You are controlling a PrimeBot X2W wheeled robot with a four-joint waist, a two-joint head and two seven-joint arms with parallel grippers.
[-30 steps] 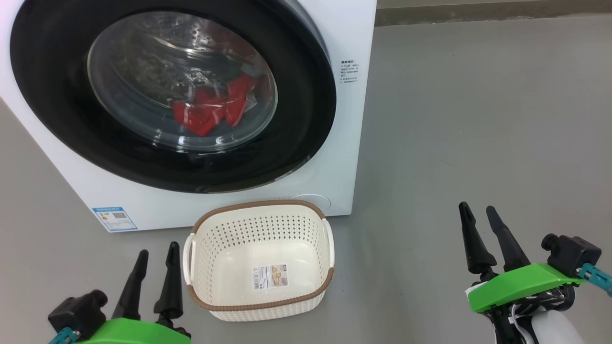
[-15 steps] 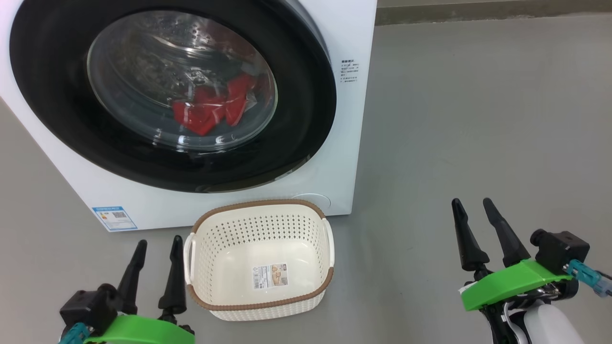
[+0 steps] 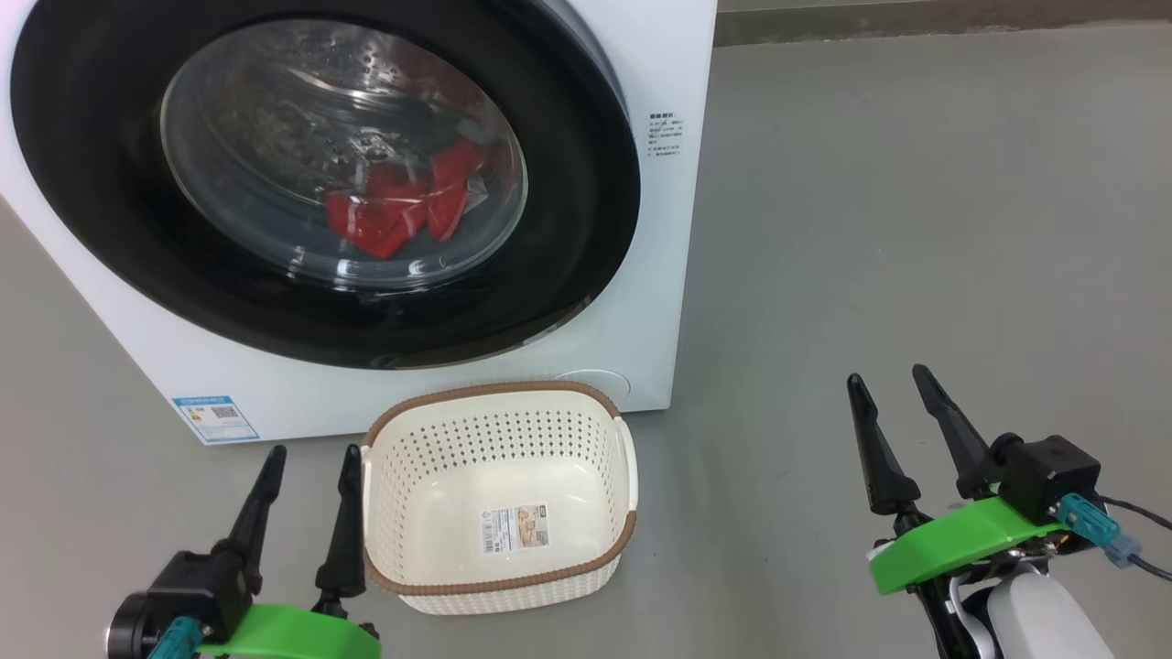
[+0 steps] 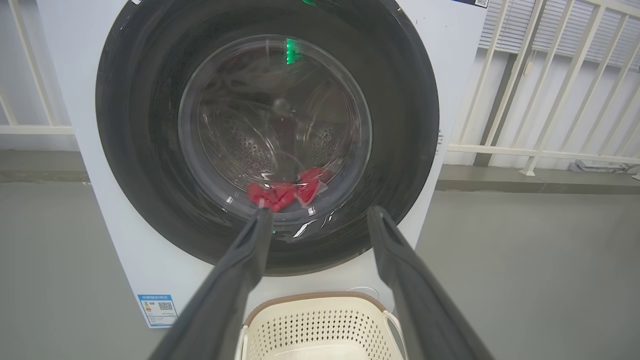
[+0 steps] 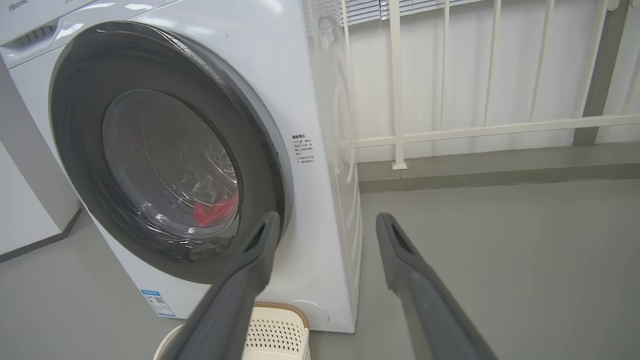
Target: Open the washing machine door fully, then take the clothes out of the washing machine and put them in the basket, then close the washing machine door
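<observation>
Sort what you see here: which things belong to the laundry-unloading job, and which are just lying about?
Belong to the job: washing machine; washing machine door, shut; clothes behind its glass; basket on the floor in front.

Just there: blue sticker; paper label inside the basket; white railing beside the machine.

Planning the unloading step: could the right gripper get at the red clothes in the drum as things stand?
Probably not. The washing machine door looks shut, standing between the open right gripper and the clothes. The door would have to open first.
</observation>
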